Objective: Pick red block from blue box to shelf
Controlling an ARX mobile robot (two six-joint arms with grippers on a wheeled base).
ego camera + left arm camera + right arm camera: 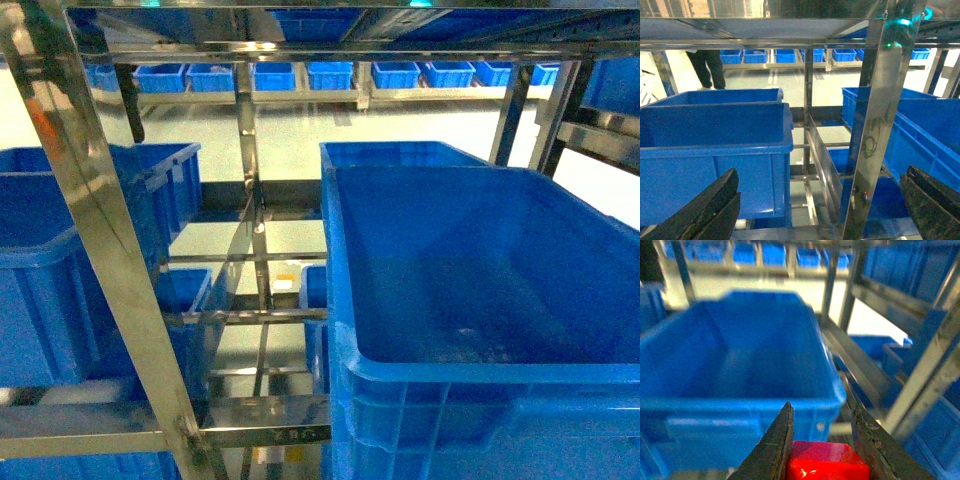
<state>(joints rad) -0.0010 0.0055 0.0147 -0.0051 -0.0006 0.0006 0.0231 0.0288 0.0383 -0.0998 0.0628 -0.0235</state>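
- While the red block [827, 462] sits pinched between the jaws of the right gripper [821, 460], it hangs just near of a big blue crate [740, 365] on the shelf [860, 365], low in the right wrist view
- Neither the light blue box nor either arm shows in the head view; that view gives the steel uprights [100, 250] and a large open crate [480, 270] on the right, its floor bare as far as can be seen
- Left gripper [820, 210] is released, its two dark jaws wide apart at the bottom corners of its own view, holding nothing, with a second crate [715, 135] ahead on the left and an upright [875, 125] just right of centre
- Carry looks like the step in hand, with placing not yet done
- Risk one: only the block's top face shows between the jaws, so how deep the grip goes cannot be told; a shallow pinch on glossy plastic could let it slip during the reach
- Risk two: the crate's near rim [740, 402] stands above the block in that view, so a level push forward would likely knock block or jaws against the wall
- Risk three: slanted rails [920, 385] crowd the right side, and a swing that way could clip them
- Blur in the right wrist view makes clearances hard to judge
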